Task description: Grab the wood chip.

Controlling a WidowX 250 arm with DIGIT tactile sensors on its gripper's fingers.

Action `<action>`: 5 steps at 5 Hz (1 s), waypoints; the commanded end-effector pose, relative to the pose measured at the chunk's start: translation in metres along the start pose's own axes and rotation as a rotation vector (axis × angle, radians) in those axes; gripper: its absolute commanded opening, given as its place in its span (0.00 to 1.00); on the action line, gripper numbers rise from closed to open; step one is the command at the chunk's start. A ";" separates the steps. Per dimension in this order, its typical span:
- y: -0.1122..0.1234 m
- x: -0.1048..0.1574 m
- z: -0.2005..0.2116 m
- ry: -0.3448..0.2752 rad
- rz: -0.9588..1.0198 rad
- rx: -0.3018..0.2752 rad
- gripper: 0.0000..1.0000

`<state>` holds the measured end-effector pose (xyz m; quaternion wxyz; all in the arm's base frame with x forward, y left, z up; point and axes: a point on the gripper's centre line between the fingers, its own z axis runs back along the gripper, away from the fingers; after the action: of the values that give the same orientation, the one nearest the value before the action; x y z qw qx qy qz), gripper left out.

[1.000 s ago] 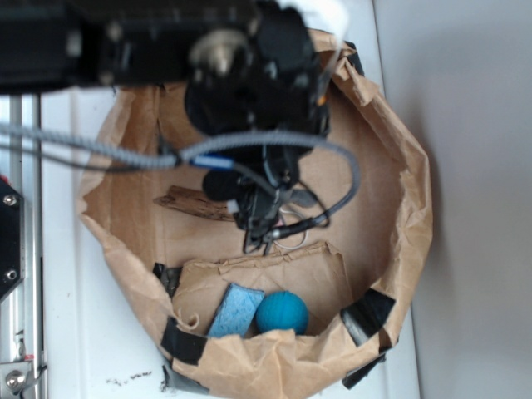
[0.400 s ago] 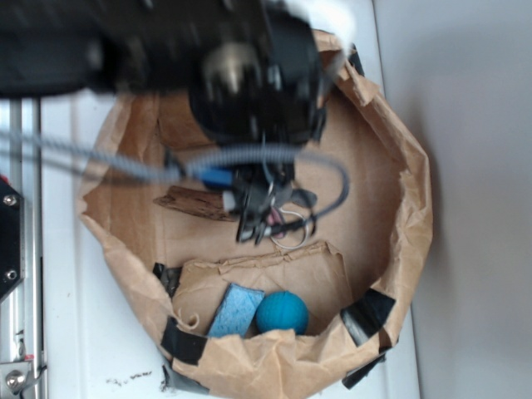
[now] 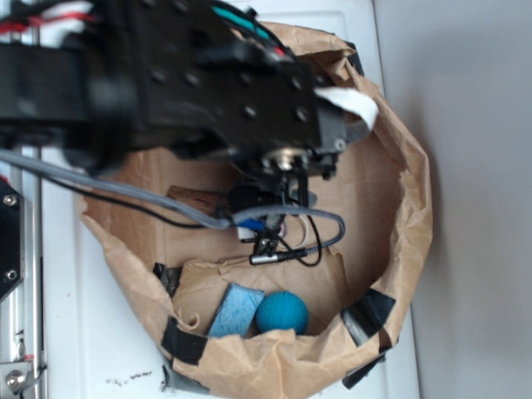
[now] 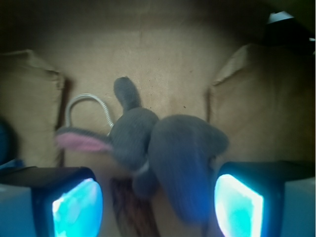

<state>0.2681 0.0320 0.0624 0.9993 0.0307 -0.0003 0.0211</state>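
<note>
The wood chip [image 3: 196, 199] is a thin brown sliver on the floor of the brown paper bag [image 3: 411, 208], mostly in view beside my arm in the exterior view. In the wrist view its rough brown end [image 4: 129, 210] shows at the bottom, between the fingers and left of centre. My gripper [image 4: 157, 205] is open, its lit blue pads [image 4: 76, 207] wide apart. A grey plush mouse [image 4: 170, 148] with a pink ear lies between and ahead of the pads, partly over the chip. In the exterior view the gripper [image 3: 266, 243] points down just right of the chip.
A wire loop [image 4: 86, 102] lies by the mouse's ear. A folded paper flap [image 3: 258, 274] lies in front of the gripper, with a blue ball [image 3: 281, 312] and a light blue block [image 3: 235, 310] at its edge. Black tape [image 3: 366, 314] patches the bag rim.
The arm has swung so its body now covers more of the bag and part of the chip. The gripper tip has shifted slightly toward the paper flap.
</note>
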 end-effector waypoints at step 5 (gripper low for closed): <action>-0.013 -0.024 0.026 0.032 -0.163 -0.004 1.00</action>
<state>0.2380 0.0071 0.0719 0.9965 0.0269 0.0470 -0.0637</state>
